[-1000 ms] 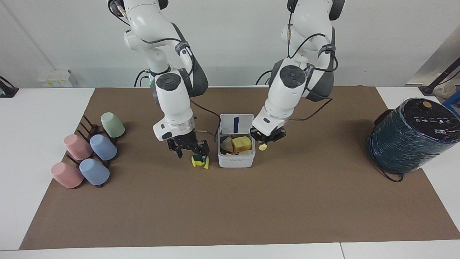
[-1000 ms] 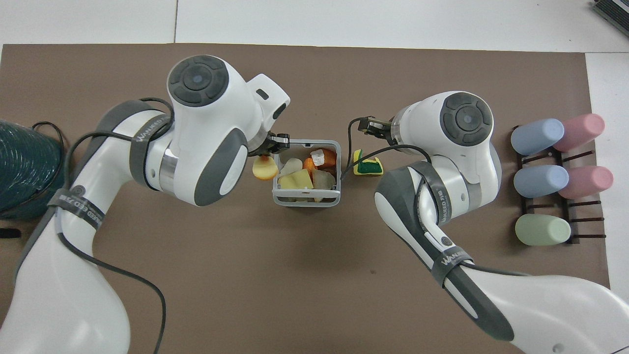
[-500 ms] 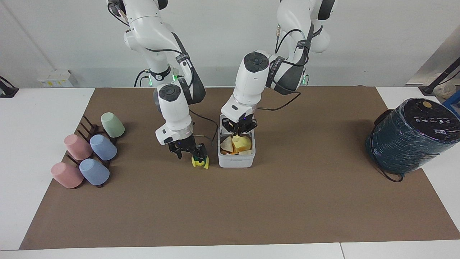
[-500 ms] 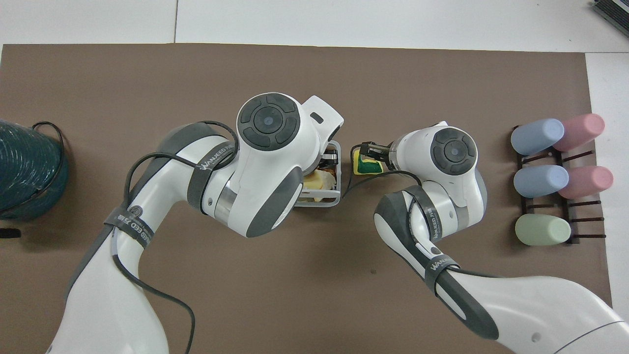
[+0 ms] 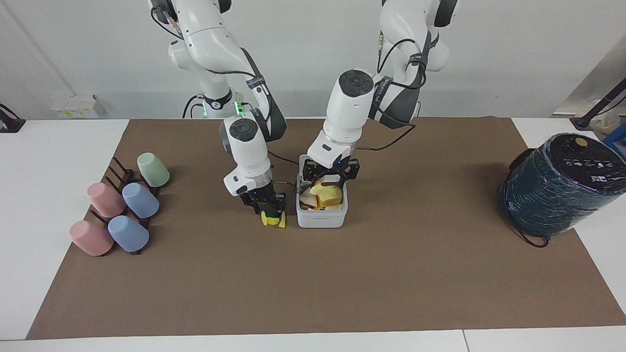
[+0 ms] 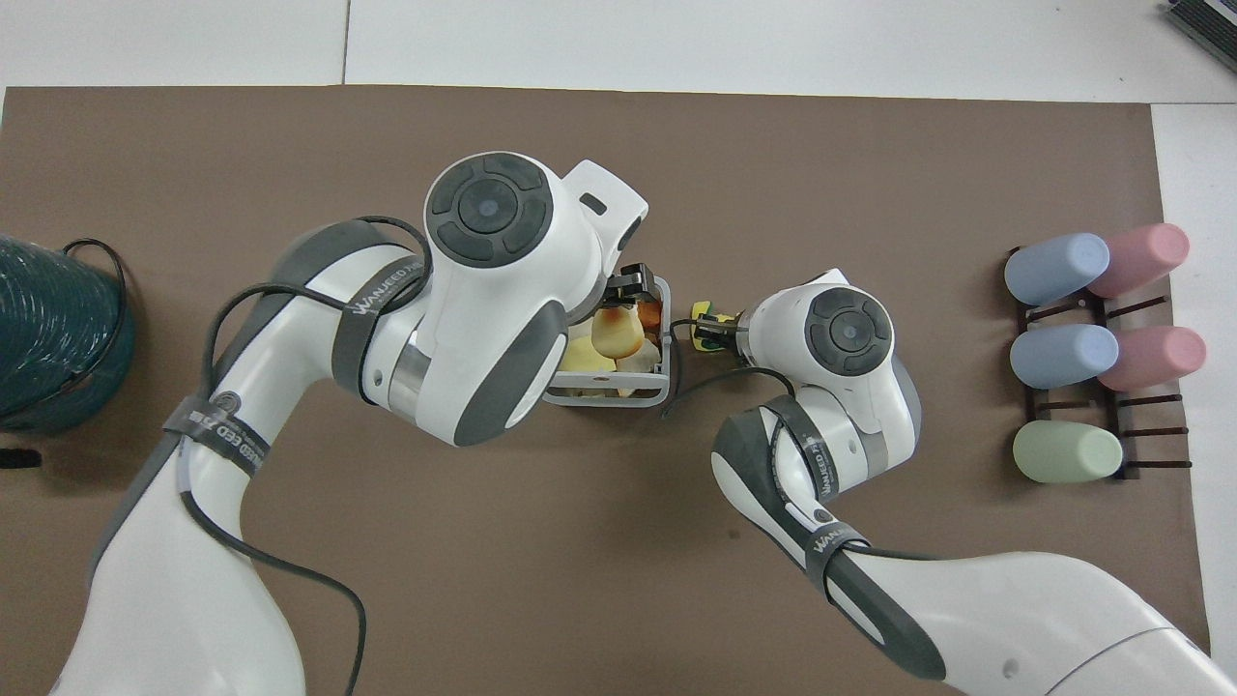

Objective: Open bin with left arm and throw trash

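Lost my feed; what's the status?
Left gripper open over white bin. Right gripper down on green-backed sponge beside it. Nothing in the way.

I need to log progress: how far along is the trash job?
Done: the bin is open with food pieces inside, under the left gripper. In hand: the right gripper is down on the green-backed sponge beside the bin. Left: binning it.

The bin [image 5: 321,219] is plain white and stuffed with food bits [image 5: 328,194], one with an orange-brown patch. Next to it sits a yellow sponge with a dark green layer [image 5: 273,219]. Brown mat [image 5: 313,283] on a white table [image 5: 49,161], pastel pink, blue and green cups [image 5: 122,210], dark teal wrapped cylinder [image 5: 557,195].
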`<control>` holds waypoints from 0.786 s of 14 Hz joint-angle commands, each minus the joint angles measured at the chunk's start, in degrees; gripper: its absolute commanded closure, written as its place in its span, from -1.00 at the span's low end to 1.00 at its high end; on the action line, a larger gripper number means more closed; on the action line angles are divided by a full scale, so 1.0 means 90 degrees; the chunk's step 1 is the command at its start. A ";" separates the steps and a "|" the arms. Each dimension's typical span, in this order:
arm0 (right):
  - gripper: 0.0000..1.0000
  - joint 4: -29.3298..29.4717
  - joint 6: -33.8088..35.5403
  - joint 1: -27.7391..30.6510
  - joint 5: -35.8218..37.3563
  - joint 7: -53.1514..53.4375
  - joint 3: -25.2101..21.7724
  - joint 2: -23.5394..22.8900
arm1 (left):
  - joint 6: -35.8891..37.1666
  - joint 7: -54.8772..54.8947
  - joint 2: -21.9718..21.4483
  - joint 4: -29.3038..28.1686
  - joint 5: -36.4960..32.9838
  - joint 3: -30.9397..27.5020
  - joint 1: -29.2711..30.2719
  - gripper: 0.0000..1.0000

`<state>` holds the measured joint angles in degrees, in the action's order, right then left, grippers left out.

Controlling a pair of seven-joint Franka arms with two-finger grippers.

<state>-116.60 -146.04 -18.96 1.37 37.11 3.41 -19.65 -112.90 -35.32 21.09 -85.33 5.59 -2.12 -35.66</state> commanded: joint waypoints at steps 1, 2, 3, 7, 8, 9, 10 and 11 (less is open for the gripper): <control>1.00 -0.0111 -0.0364 0.0114 -0.0005 -0.0168 0.0032 -0.0013 | 0.0745 -0.0050 -0.0096 0.0486 -0.0065 0.0001 0.0386 -1.00; 1.00 -0.0101 -0.0559 0.0134 -0.0015 -0.0110 0.0032 -0.0023 | 0.0834 -0.0050 -0.0155 0.0497 -0.0074 0.0011 0.0397 -1.00; 1.00 -0.0052 -0.0599 0.0144 -0.0044 -0.0032 0.0032 -0.0004 | 0.0700 -0.0060 -0.0233 0.0468 -0.0074 0.0050 0.0339 -1.00; 1.00 0.0230 -0.0473 0.0057 -0.0064 0.0670 0.0032 0.0211 | 0.1389 0.0143 -0.0283 0.0574 -0.0123 -0.0095 0.0620 -1.00; 1.00 0.0367 -0.0367 0.0037 -0.0055 0.0846 0.0041 0.0259 | 0.1614 0.0445 -0.0350 0.0730 -0.0200 -0.0135 0.0864 -1.00; 1.00 0.0600 -0.0114 0.0017 -0.0064 0.0915 0.0042 0.0289 | 0.1877 0.0883 -0.0457 0.0838 -0.0201 -0.0145 0.1175 -1.00; 1.00 0.0931 0.0285 0.0017 -0.0064 0.0974 0.0061 0.0299 | 0.2073 0.1409 -0.0594 0.0878 -0.0201 -0.0135 0.1604 -1.00; 1.00 0.1253 0.0666 0.0027 -0.0122 0.1081 0.0158 0.0299 | 0.2191 0.1927 -0.0740 0.0878 -0.0201 -0.0145 0.1976 -1.00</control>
<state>-110.44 -145.99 -19.08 1.17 44.87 3.54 -17.35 -97.13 -25.67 17.50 -78.04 4.19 -3.89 -24.23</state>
